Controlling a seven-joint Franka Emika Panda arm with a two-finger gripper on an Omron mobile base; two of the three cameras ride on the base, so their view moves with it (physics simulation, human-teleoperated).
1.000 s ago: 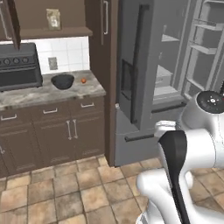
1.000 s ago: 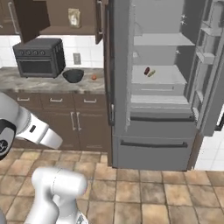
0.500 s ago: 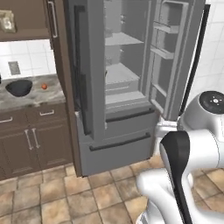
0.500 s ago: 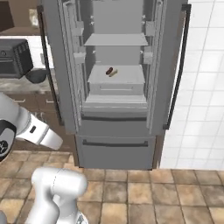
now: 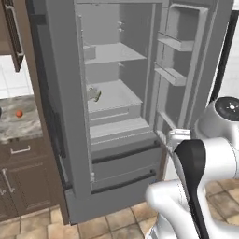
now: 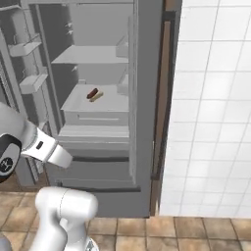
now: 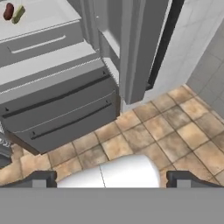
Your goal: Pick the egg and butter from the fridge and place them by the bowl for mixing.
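The grey fridge (image 5: 116,158) stands open in front of me, its shelves and lower drawers (image 7: 52,100) showing. On a middle shelf lies the butter (image 6: 97,96), a slim yellow stick, also seen in the hand view's top left corner (image 7: 18,14). The egg (image 5: 18,113), a small orange ball, rests on the marble counter (image 5: 23,130) left of the fridge. The bowl is almost out of view. My gripper (image 7: 111,179) hangs low over the floor in front of the fridge's bottom drawers, open with nothing between its fingertips (image 7: 43,178).
A dark red oblong item (image 6: 91,92) lies touching the butter. The open fridge door with bins (image 5: 177,74) stands to the right, another door (image 5: 65,116) to the left. A white tiled wall (image 6: 211,122) flanks the fridge; brown cabinets (image 5: 23,186) sit under the counter.
The base has driven right, so both base views have swung from the counter to the open fridge. The gripper stays open.
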